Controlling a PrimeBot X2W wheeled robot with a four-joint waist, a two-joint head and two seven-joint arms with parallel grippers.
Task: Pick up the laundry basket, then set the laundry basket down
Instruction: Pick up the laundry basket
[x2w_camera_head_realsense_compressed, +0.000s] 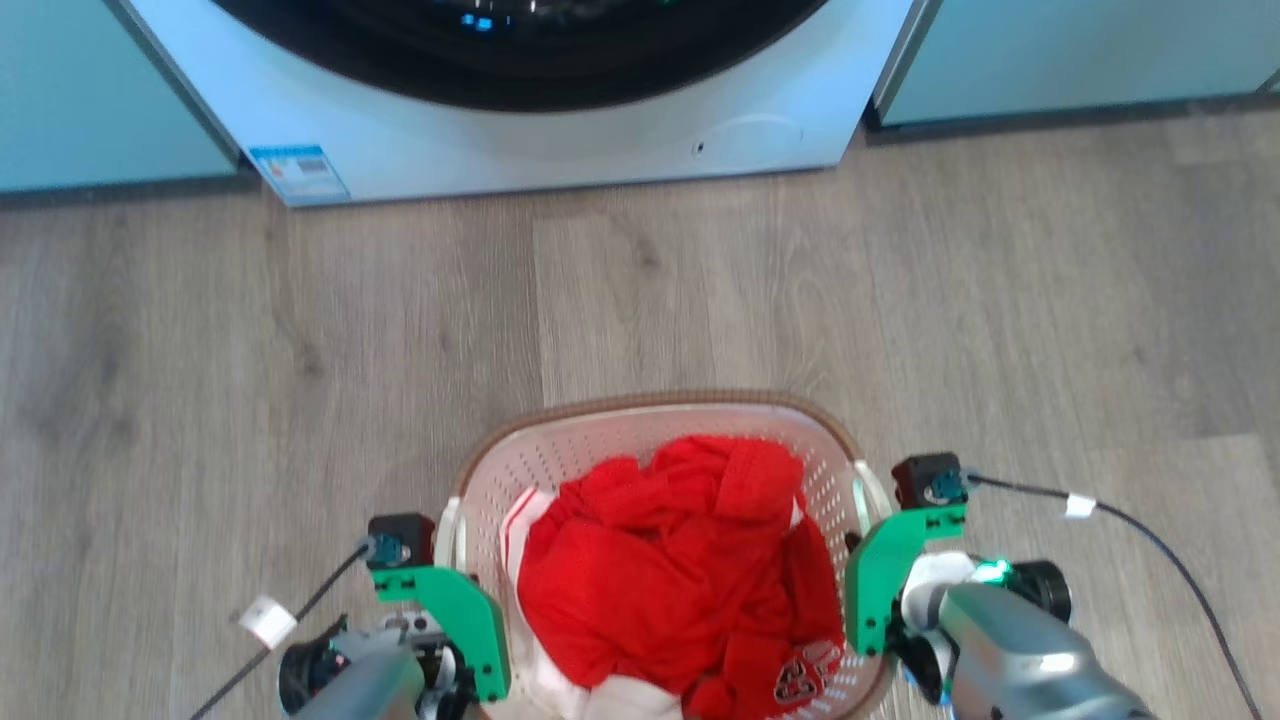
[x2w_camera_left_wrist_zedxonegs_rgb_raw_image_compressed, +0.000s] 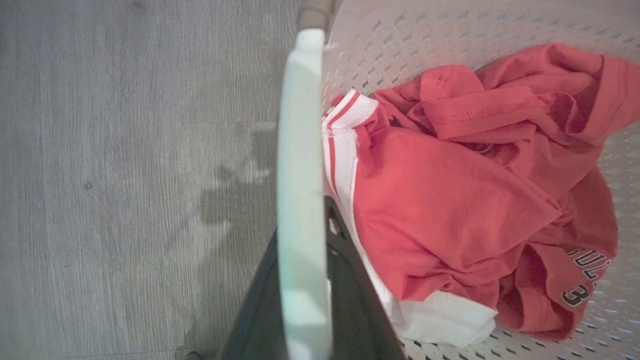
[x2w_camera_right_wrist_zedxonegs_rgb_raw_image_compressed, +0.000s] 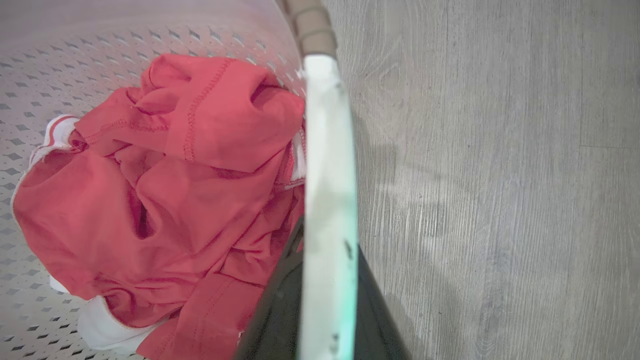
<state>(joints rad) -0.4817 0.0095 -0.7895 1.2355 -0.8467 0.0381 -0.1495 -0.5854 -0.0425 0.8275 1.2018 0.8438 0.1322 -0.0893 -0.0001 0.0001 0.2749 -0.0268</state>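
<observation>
Washing machine (x2w_camera_head_realsense_compressed: 560, 140) on wood floor (x2w_camera_head_realsense_compressed: 300, 350)

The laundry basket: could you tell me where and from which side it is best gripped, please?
By its white side handles, from the two ends: the left claw on the left handle, the right claw on the right handle. The laundry basket looks too wide for one claw, while each handle is a thin band that two fingers can straddle, as here.
</observation>
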